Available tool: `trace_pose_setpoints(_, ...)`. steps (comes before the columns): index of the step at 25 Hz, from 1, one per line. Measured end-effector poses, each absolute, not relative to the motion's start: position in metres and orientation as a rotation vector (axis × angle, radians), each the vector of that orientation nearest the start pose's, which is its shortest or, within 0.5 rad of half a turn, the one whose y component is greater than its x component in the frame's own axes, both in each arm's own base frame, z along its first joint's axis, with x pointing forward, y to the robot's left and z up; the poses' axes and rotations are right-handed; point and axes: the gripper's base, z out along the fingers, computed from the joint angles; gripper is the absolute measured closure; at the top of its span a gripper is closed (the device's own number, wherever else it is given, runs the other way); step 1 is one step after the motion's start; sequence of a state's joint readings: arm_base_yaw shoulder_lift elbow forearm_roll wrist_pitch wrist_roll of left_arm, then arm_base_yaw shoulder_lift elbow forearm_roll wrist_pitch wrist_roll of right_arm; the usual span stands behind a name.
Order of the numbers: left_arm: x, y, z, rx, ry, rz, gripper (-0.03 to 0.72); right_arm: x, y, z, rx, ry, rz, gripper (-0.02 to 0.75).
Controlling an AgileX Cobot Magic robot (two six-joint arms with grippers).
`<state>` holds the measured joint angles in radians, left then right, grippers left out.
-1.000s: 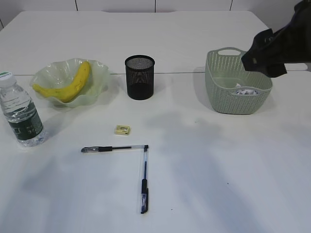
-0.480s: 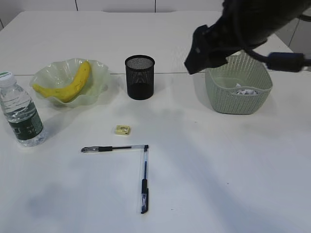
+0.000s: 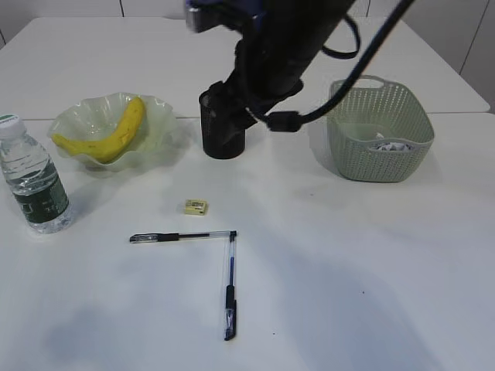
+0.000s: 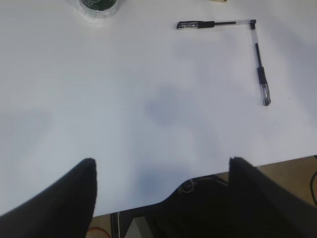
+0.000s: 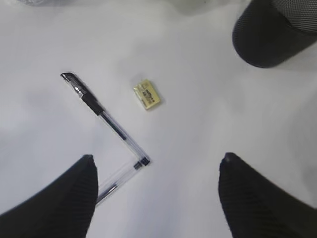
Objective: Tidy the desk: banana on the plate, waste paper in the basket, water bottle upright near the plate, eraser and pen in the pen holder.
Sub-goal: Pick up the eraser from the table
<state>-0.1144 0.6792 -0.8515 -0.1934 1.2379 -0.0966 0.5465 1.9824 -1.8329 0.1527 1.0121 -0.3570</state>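
Observation:
The banana lies in the green plate, and the water bottle stands upright to its left. The eraser and two pens lie on the desk. Waste paper sits in the basket. My right arm reaches across and partly hides the pen holder. My right gripper hangs open and empty above the pens' meeting ends. My left gripper is open and empty over the desk's front edge.
In the right wrist view the pen holder is at the top right, beyond the eraser. In the left wrist view the pens lie far ahead to the right and the bottle's base sits at the top edge.
My right arm has swung left from above the basket to over the pen holder. The things on the desk have not moved.

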Motion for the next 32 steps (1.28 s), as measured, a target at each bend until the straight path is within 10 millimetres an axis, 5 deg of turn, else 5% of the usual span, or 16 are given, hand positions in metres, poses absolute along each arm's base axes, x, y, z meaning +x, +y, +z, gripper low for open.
trace_pose_setpoints(5,0.089,-0.027,0.342,0.029,2.559,-0.337,0.098,0.387,0.277,0.251,-1.286,2.379,0.223,0.204)
trace_pose_setpoints(11,0.088,-0.027,0.342,0.038,2.561,-0.334,0.098,0.397,0.287,0.207,-1.428,2.370,0.193,0.207)
trace_pose_setpoints(32,0.088,-0.027,0.342,0.041,2.563,-0.336,0.099,0.413,0.306,0.161,-1.613,2.128,0.224,0.236)
